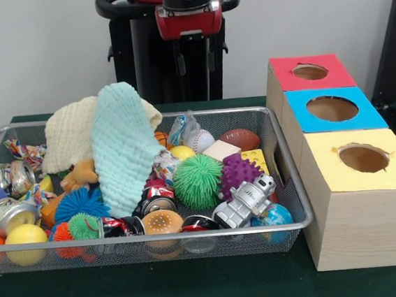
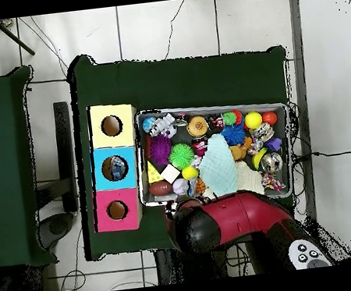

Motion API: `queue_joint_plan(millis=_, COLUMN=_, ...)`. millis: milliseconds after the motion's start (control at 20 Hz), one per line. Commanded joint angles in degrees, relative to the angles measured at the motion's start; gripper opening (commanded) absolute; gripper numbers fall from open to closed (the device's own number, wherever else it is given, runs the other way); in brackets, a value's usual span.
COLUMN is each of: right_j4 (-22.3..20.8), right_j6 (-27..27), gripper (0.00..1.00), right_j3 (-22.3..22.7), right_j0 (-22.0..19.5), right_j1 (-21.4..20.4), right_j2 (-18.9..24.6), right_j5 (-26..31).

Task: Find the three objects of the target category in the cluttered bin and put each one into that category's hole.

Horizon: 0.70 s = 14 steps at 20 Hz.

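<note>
- One large silver wire-mesh basket (image 1: pixel 288 164) fills the middle of the green desk (image 1: pixel 197 289), crammed with balls, cans, toys and cloths.
- Three pale wooden boxes stand in a row along the desk's edge beside the basket. The red-topped box (image 1: pixel 283 70) is the one nearest the robot's edge, and its round hole (image 1: pixel 310 72) is clear.
- One mint-green waffle cloth (image 1: pixel 122 152) drapes over the heap and may hide a target.
- At least four crumpled clear plastic wrappers show. A blue-printed one (image 1: pixel 181 129) lies by the basket's rim on the robot's side, and a multicolour one (image 1: pixel 164 167) lies lower in the pile, wedged among balls.
- All look very light, thin, slick and springy. I would pinch a bunched fold at the top rather than a flat face.
- One gripper (image 1: pixel 193 57) hangs above the desk's robot-side edge, holding nothing visible. It is open.
</note>
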Motion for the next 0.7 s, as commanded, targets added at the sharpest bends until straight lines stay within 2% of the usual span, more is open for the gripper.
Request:
queue_joint_plan(millis=50, right_j4=-5.5, right_j6=-7.1, gripper=1.0, right_j3=-5.9, right_j0=-1.0, right_j1=5.0, right_j2=2.1, right_j5=2.5)
queue_joint_plan(millis=200, right_j4=-7.2, right_j6=-7.0, gripper=1.0, right_j3=-6.5, right_j0=-1.6, right_j1=7.0, right_j2=1.8, right_j5=1.4)
queue_joint_plan(millis=450, right_j4=-11.7, right_j6=-6.3, gripper=1.0, right_j3=-10.0, right_j0=-2.3, right_j1=13.3, right_j2=0.4, right_j5=-1.2)
queue_joint_plan(millis=700, right_j4=-12.7, right_j6=-5.6, gripper=1.0, right_j3=-10.5, right_j0=-3.2, right_j1=14.4, right_j2=1.2, right_j5=-1.2)
